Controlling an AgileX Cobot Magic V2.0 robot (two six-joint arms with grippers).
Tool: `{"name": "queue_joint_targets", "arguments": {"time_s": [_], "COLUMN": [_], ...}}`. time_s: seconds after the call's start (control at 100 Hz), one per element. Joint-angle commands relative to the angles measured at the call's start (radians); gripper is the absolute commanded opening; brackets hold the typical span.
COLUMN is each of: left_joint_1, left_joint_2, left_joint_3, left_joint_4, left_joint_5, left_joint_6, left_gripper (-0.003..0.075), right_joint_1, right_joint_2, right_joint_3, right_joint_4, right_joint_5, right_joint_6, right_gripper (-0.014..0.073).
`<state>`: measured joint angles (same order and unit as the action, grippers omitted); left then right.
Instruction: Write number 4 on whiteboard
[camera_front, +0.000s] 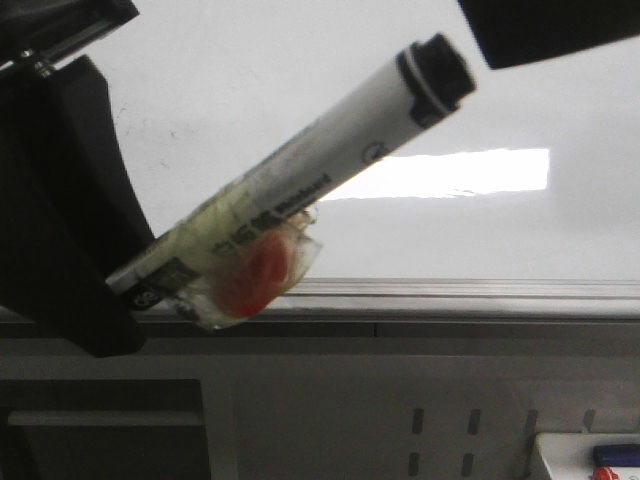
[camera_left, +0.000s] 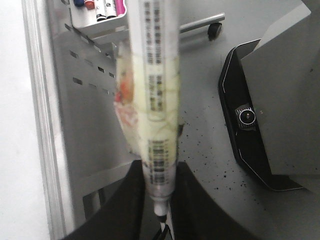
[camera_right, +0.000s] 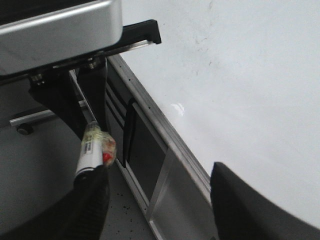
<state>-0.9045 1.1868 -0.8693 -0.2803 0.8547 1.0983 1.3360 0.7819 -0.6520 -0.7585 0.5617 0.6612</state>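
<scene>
Left gripper (camera_left: 159, 200) clamped on a marker (camera_front: 300, 195), fingers (camera_left: 125, 210) on either side of the barrel's writing-tip end. Marker tilted, black cap (camera_front: 440, 75) raised up and to the right, in front of the whiteboard (camera_front: 250, 90). Yellowed tape (camera_front: 255, 265) with a red patch wrapped round the barrel. Whiteboard bare of any 4, only faint smudges and a bright glare (camera_front: 450, 172); grey rail (camera_front: 480, 290) along its lower edge. Right gripper (camera_right: 157, 200) spread wide, holding nothing, fingers (camera_right: 245, 210) dark over the rail. Tray (camera_left: 95, 15) of markers below the board.
</scene>
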Motion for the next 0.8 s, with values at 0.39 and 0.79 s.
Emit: {"name": "queue_joint_targets", "arguments": {"time_s": [0.39,0.79], "left_joint_1": [-0.006,-0.006], "left_joint_2": [-0.017,-0.017], "left_joint_3": [-0.030,-0.030], "left_joint_4": [0.042,0.094], "left_joint_5": [-0.055,-0.115], "left_joint_6": [0.008,0.008], "left_gripper": [-0.0020,-0.0020], "right_joint_1": [0.044,0.059], "right_joint_2": [0.017,0.017], "right_joint_3": [-0.034,-0.034], "right_joint_4": [-0.024,-0.133], "right_joint_5": [-0.028,-0.085], "right_joint_6": [-0.012,-0.012], "right_gripper": [0.0398,0.0398]}}
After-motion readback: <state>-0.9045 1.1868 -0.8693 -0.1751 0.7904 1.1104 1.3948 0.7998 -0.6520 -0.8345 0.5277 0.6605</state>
